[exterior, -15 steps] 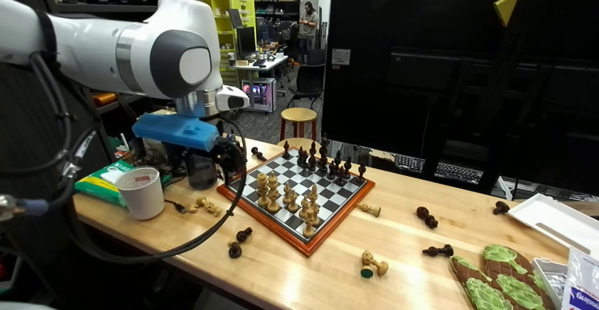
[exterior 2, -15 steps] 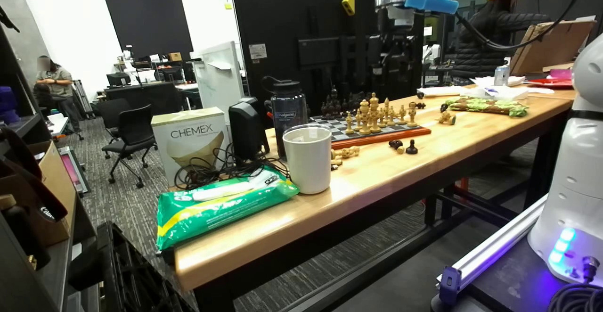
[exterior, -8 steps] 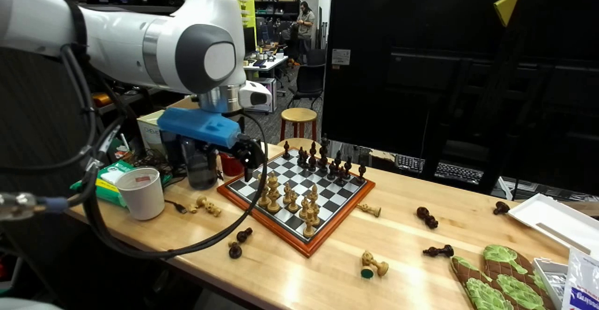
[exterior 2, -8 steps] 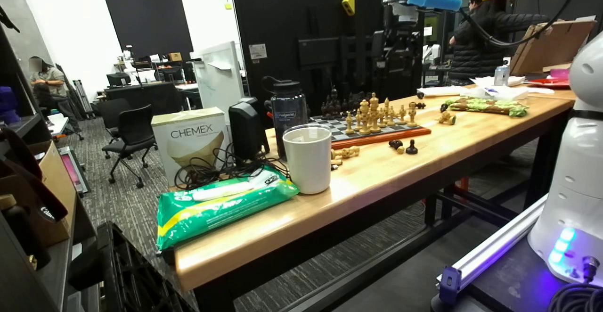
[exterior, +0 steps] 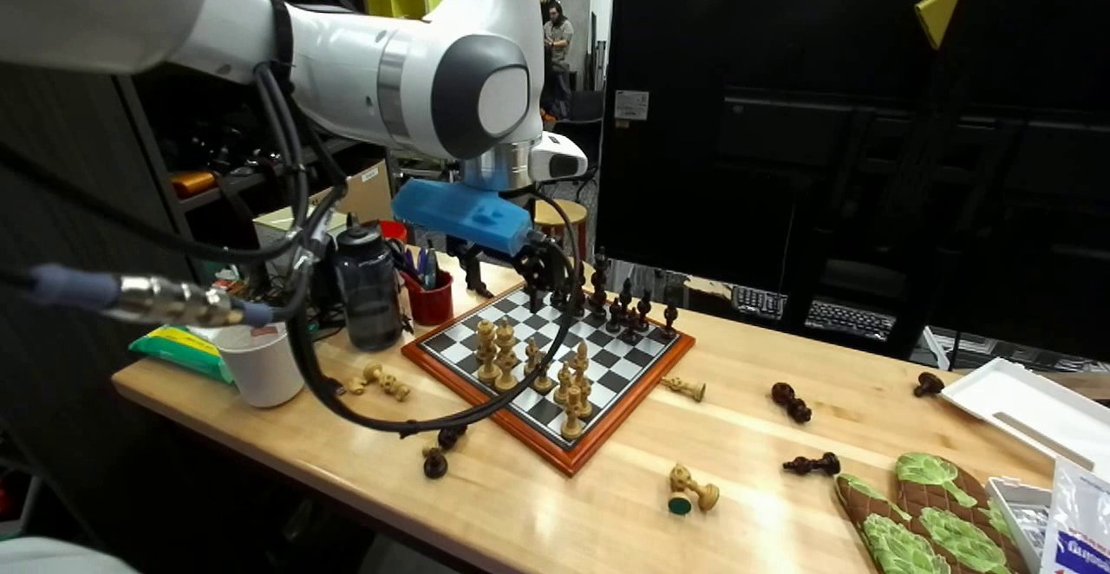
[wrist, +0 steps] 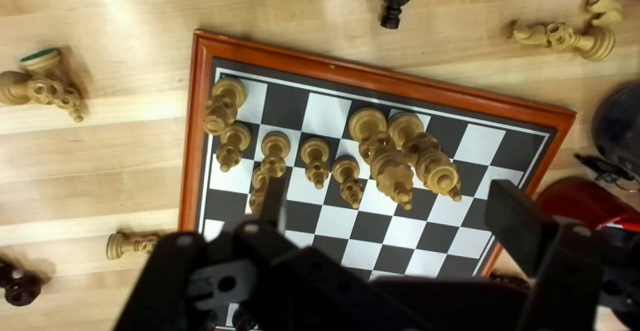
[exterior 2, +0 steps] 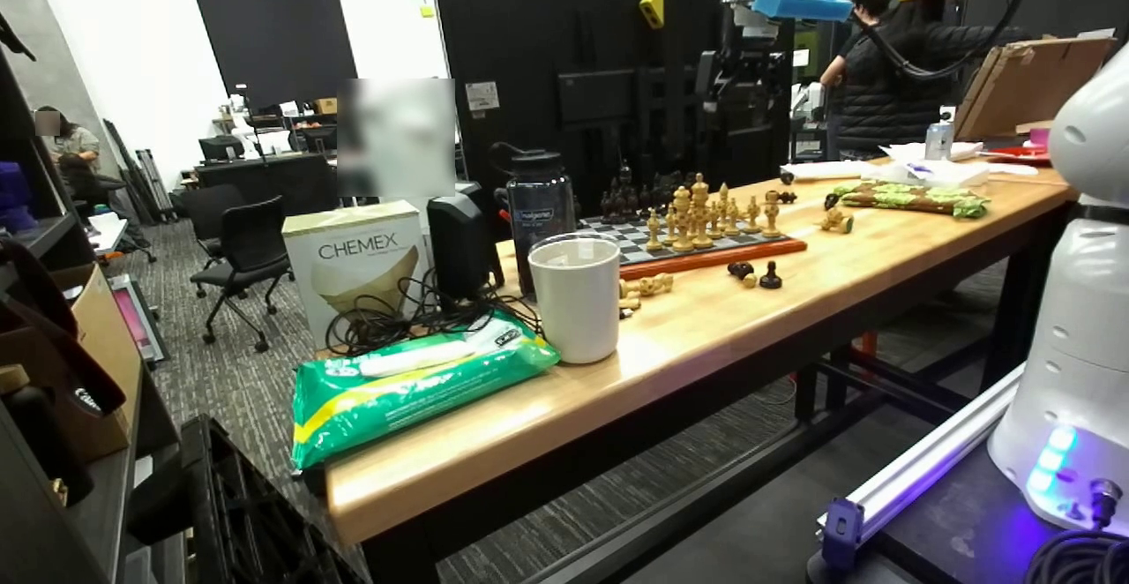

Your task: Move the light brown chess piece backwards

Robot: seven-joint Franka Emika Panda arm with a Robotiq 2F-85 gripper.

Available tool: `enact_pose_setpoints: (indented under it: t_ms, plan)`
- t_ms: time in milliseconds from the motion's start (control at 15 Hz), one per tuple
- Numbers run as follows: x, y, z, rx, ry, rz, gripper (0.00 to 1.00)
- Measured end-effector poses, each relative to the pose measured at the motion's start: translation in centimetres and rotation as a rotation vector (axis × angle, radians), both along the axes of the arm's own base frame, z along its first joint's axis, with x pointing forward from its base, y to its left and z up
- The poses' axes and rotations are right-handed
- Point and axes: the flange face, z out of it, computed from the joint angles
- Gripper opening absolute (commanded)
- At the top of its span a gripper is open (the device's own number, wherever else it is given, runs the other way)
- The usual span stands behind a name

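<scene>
Tool (wrist: 387,196) is hovering above the red-framed chessboard (wrist: 325,71), black jaws standing wide apart | carved, round-footed light brown chess pieces (wrist: 381,155) are standing on it, intended one unclear | grainy wooden counter (wrist: 125,181) is lying beneath | smooth white arm (exterior: 351,80) is arching, wrist (exterior: 503,165) downward

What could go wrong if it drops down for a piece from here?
Knocked neighbours: the gripper is open, and two tall light brown pieces stand close together with smaller pieces beside them, so it might topple one going in.
Wrong pick: these pieces all stand on the board, and the task doesn't say which one.
Snag: in an exterior view the cable hangs in a loop lower than the gripper and might brush pieces; its distance from them isn't clear.
</scene>
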Motion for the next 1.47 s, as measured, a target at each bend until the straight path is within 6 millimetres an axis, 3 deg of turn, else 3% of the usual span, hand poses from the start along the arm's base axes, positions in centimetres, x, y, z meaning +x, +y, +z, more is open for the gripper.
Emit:
enact_pose_setpoints:
  t_ms: [467,1133,1467]
  plan:
    - [0.9,-0.6,-0.8,0.005,0.021,-0.013,1.00]
    - [6.8,-4.9,-4.1,0.017,0.097,-0.090,1.00]
    - [8.5,-6.3,-5.6,0.018,0.125,-0.112,1.00]
